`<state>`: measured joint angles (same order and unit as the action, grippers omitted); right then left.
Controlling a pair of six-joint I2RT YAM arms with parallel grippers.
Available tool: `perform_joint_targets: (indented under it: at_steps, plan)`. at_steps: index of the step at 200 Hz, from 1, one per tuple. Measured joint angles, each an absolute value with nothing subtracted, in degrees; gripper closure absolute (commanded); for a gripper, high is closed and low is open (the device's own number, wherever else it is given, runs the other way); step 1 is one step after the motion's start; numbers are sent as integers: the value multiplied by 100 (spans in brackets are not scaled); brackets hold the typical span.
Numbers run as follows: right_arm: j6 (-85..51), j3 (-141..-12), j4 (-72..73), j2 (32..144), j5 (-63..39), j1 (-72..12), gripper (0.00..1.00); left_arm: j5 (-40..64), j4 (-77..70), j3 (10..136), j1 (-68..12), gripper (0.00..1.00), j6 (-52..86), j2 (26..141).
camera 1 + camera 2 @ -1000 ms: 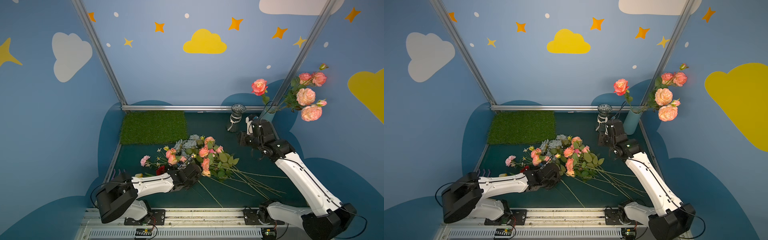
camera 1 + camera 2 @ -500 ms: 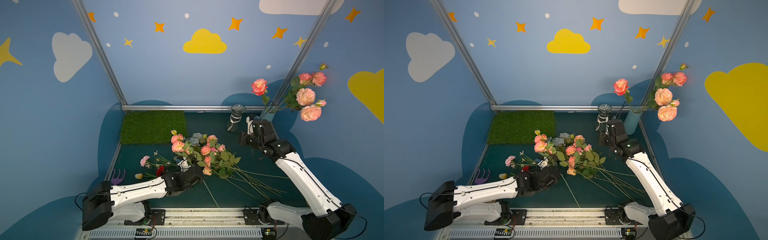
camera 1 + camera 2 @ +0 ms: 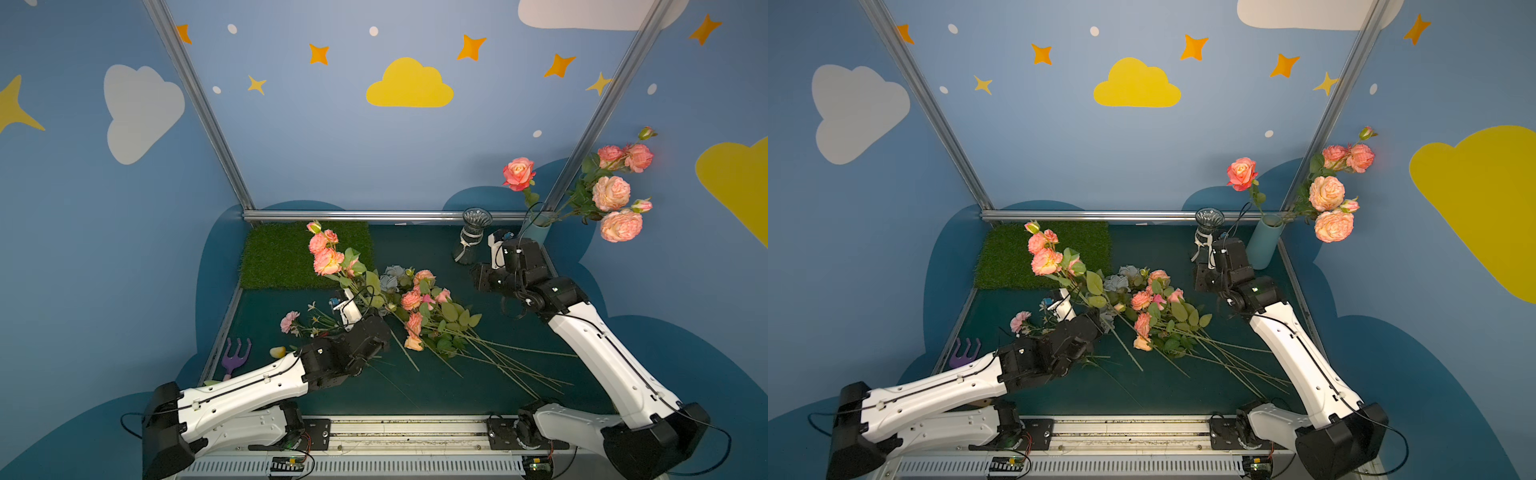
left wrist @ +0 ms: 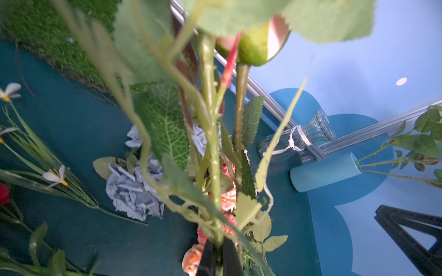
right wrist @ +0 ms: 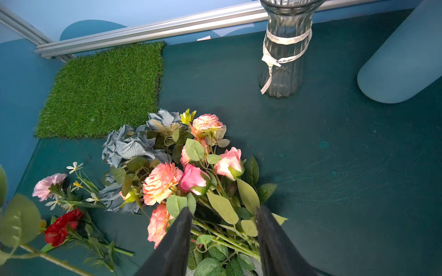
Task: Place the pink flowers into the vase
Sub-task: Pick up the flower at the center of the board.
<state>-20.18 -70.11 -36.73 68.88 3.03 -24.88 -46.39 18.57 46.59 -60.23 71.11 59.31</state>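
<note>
Showing the task partway done. Nearest, the left pincer (image 4: 217,259) is clenched on the stem of a held spray (image 3: 326,254) of coral roses, raised off the table (image 3: 415,390) and well apart from the blue vase (image 3: 1264,245); it is not yet carried across. Closer to the blue vase, the loose pink flowers (image 3: 422,305) lie flat in a heap, not yet moved, mixed with grey-blue flowers (image 5: 129,145) that should be left lying. The right pincer (image 5: 224,212) hangs over the heap's edge on the side toward the blue vase, jaws parted and empty. Farthest, the blue vase already carries a single rose (image 3: 518,172) and a leafy cluster (image 3: 611,195) of more roses; judged so, most of the work is left.

Materials: stems are thin, long and wiry, probably springy; leaves are serrated, veined fabric; blooms are ruffled cloth. The table is dark teal, flat and scuffed. Just beside the blue vase, a ribbed glass vase (image 3: 471,237), ribbon-tied, stands empty. The blue vase is a smooth matte cylinder with a narrow mouth.
</note>
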Motion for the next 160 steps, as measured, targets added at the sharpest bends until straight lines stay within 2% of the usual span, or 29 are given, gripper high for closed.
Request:
perform_joint_targets:
  at_steps: [31,63,108,135,160]
  plan:
    - [-1916,-7019,-3468,7024,-578,-2556,53,-4622,1752,4659,-5850,98,6853,5883]
    - [-1844,-7102,-3120,7478,-1715,-3028,53,-4462,1656,4659,-5736,98,6685,5937]
    - [-1778,-7113,-3061,7889,-2217,-3347,53,-4139,1393,4659,-5415,98,6224,5931]
    - [-1772,-7113,-2869,7791,-2495,-3332,54,-3535,1120,4700,-5133,98,5621,5940]
    - [-1826,-7113,-2674,7719,-2853,-3291,54,-2421,888,5013,-4648,98,4995,6130]
